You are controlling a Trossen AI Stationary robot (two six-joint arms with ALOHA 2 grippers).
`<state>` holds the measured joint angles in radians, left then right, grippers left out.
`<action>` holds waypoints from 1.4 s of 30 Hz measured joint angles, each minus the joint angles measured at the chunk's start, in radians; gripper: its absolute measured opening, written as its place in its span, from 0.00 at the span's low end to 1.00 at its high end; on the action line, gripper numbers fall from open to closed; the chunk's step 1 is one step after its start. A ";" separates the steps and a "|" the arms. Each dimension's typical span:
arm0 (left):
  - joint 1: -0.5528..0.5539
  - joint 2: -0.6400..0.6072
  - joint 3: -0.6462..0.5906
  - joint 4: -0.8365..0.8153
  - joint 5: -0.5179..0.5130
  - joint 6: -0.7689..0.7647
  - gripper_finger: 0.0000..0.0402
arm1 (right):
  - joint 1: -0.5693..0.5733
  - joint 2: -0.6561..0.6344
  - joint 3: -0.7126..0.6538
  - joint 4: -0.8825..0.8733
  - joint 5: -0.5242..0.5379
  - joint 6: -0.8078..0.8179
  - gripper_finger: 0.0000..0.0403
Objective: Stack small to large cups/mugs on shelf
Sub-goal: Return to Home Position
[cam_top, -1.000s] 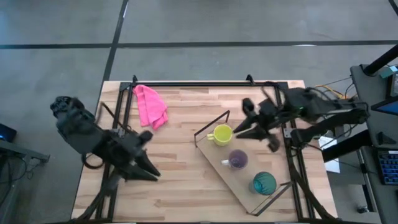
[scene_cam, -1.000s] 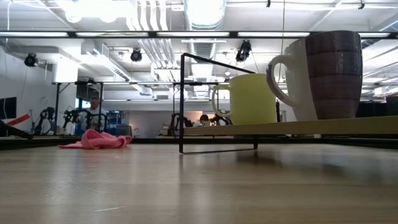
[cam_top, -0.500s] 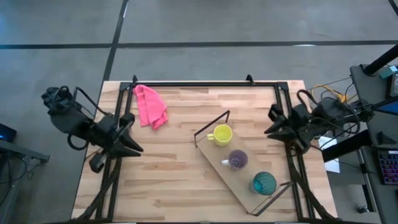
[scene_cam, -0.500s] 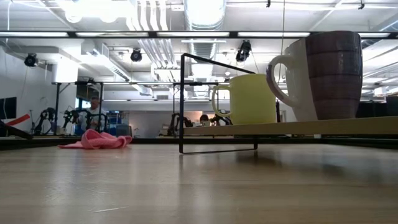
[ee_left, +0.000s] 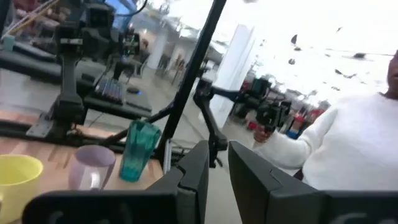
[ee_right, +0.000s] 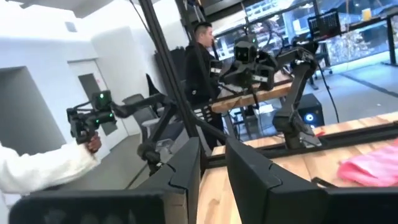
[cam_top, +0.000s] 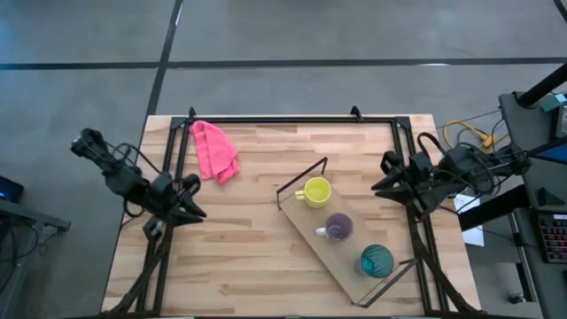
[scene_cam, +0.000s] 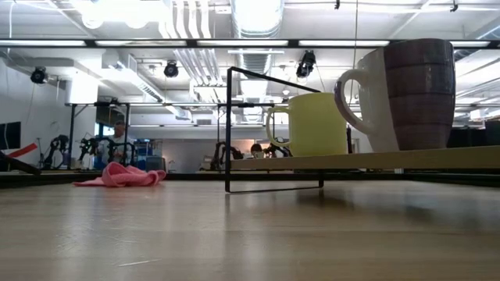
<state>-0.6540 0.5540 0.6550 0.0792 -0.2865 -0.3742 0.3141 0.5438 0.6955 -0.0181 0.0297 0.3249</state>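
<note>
Three vessels stand in a row on the long light plywood shelf (cam_top: 306, 221), which in the high view lies at 4 o'clock from the table's middle. The yellow handled mug (cam_top: 314, 190) is at its 11 o'clock end, the opaque purple handled mug (cam_top: 337, 227) midway, and the teal ribbed cup (cam_top: 376, 260) at its 5 o'clock end. My left gripper (cam_top: 193, 209) hangs at the table's 9 o'clock edge, my right gripper (cam_top: 379, 180) at 3 o'clock. The low view shows the yellow and purple mugs upright on the shelf. Each wrist view shows my fingers (ee_left: 194, 177) a narrow gap apart, with only the room between them.
</note>
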 joint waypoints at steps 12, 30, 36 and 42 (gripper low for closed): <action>0.006 -0.010 -0.416 0.581 0.080 0.033 0.12 | 0.000 0.012 -0.019 0.001 0.004 0.069 0.19; 0.103 -0.035 -0.627 0.855 0.140 0.048 0.12 | 0.000 0.021 -0.021 0.008 0.016 0.015 0.19; 0.203 -0.046 -0.629 0.854 0.240 0.048 0.12 | 0.000 0.021 -0.028 0.009 0.027 -0.015 0.18; 0.337 -0.047 -0.629 0.854 0.371 -0.006 0.12 | 0.000 0.021 -0.054 0.009 0.027 0.000 0.19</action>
<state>-0.3168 0.5072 0.0265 0.9333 0.0849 -0.3800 0.3141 0.5645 0.6417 -0.0092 0.0566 0.3245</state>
